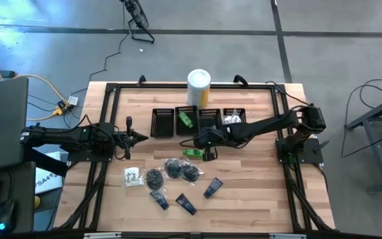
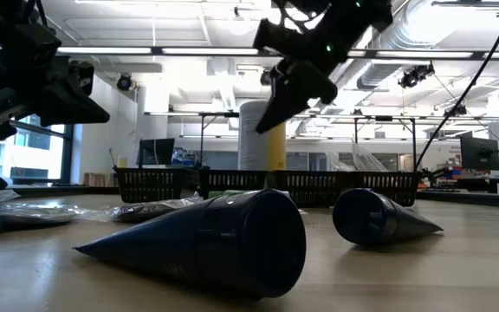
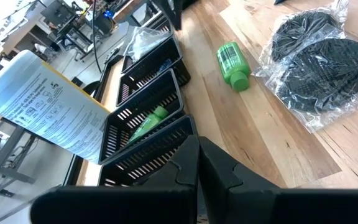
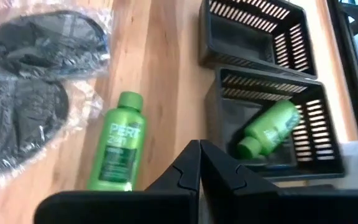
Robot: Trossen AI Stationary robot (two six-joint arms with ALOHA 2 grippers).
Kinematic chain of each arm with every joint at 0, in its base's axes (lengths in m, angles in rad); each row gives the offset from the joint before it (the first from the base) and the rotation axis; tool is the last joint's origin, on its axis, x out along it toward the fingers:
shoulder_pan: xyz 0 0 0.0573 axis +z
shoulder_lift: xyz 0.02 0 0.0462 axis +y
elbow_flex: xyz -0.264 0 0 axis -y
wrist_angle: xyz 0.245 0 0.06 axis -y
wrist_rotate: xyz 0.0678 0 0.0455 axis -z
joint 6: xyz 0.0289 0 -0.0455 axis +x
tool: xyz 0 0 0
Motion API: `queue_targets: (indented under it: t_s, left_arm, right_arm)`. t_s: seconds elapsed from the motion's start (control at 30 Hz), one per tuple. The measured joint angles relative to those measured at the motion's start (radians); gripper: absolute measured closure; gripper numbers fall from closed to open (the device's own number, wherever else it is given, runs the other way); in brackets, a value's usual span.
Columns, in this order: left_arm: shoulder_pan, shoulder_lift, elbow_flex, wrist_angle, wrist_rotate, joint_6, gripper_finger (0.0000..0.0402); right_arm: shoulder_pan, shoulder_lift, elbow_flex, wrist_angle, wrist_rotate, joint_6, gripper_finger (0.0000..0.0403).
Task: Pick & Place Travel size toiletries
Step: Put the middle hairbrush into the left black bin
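Note:
A green bottle [image 1: 192, 153] [image 4: 117, 149] lies on its side on the table, in front of the bins. Another green bottle [image 4: 269, 127] [image 1: 186, 120] lies inside the second black mesh bin [image 1: 186, 130]. My right gripper [image 1: 199, 141] [image 4: 199, 144] hangs shut above the table between that bin and the loose bottle, slanting down, with nothing between its fingers. Nearer the front edge lie black bagged bundles [image 1: 174, 170], dark blue tubes [image 1: 186, 204] [image 2: 223, 243] and a white sachet [image 1: 132, 176]. My left gripper [image 1: 143, 138] [image 3: 197, 140] waits shut at the table's left.
Several black mesh bins [image 1: 163, 131] stand in a row at mid-table. One at the right [image 1: 234, 117] holds clear packets. A big white-and-yellow canister [image 1: 199, 86] stands behind them. A black frame [image 1: 105, 99] borders the table. Bare wood lies at the front right.

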State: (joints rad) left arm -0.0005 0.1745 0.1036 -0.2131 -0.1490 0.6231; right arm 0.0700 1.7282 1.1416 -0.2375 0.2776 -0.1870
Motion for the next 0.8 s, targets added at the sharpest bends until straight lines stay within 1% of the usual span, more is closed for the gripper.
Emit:
queue_targets:
  t_s: [0.17, 0.37, 0.43, 0.5, 0.57, 0.63, 0.7, 0.8]
  left_arm:
    - [0.000, 0.000, 0.000, 0.000, 0.000, 0.000, 0.0400]
    - [0.000, 0.000, 0.000, 0.000, 0.000, 0.000, 0.0400]
    - [0.000, 0.000, 0.000, 0.000, 0.001, 0.000, 0.0400]
    - [0.000, 0.000, 0.000, 0.000, 0.001, 0.000, 0.0400]
    - [0.000, 0.000, 0.000, 0.000, 0.001, 0.000, 0.0400]
    - [0.000, 0.000, 0.000, 0.000, 0.004, 0.000, 0.0400]
    - [0.000, 0.000, 0.000, 0.002, 0.005, -0.001, 0.0400]
    - [0.000, -0.001, -0.001, 0.014, 0.009, -0.014, 0.0400]
  right_arm:
    - [0.023, -0.053, -0.060, 0.114, 0.000, 0.053, 0.0400]
    - [0.045, -0.156, -0.132, 0.158, 0.000, 0.069, 0.0400]
    - [0.048, -0.194, -0.159, 0.201, 0.000, 0.087, 0.0400]
    - [0.054, -0.231, -0.205, 0.205, 0.000, 0.110, 0.0400]
    - [0.063, -0.261, -0.249, 0.269, 0.003, 0.126, 0.0400]
    - [0.074, -0.308, -0.307, 0.295, 0.014, 0.147, 0.0400]
    - [0.086, -0.348, -0.352, 0.370, 0.017, 0.174, 0.0400]
    - [0.112, -0.400, -0.427, 0.410, 0.048, 0.203, 0.0400]
